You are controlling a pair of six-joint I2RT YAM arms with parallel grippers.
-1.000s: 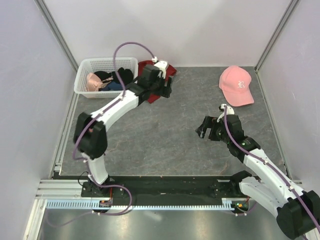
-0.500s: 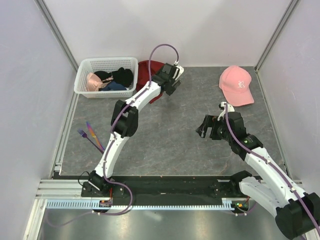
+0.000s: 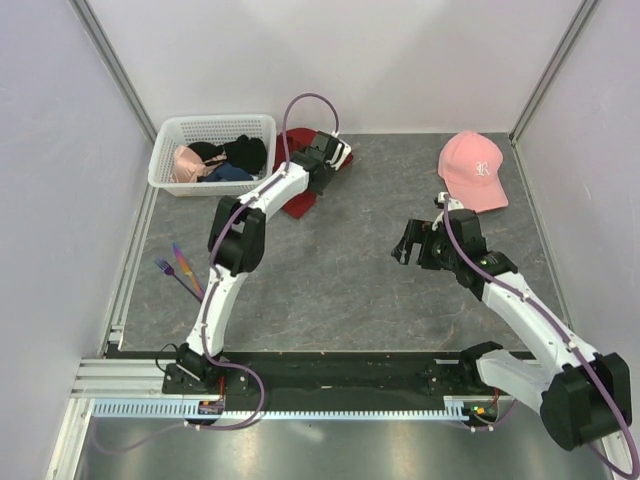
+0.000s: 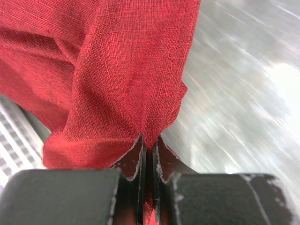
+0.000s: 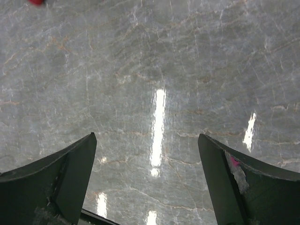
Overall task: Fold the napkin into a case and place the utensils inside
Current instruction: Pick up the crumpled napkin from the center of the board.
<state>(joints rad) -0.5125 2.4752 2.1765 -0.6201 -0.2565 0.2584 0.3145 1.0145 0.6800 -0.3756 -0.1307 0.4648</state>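
The dark red napkin (image 3: pixel 299 203) lies bunched at the back of the table, right of the basket. My left arm stretches far out to it. My left gripper (image 3: pixel 322 163) is shut on the napkin (image 4: pixel 117 70), with a pointed fold of cloth pinched between the jaws (image 4: pixel 150 146). The utensils, a purple fork (image 3: pixel 163 267) and a second purple piece (image 3: pixel 188 270), lie by the table's left edge. My right gripper (image 3: pixel 407 246) hovers over bare table right of centre, open (image 5: pixel 146 136), nothing between its fingers. No case shows.
A white basket (image 3: pixel 163 175) holding pink and black garments stands at the back left, next to the napkin. A pink cap (image 3: pixel 473 170) lies at the back right. Metal rails run along the left and near edges.
The left arm has come down and its gripper has shut on the napkin. The right gripper has shifted slightly and stays open.
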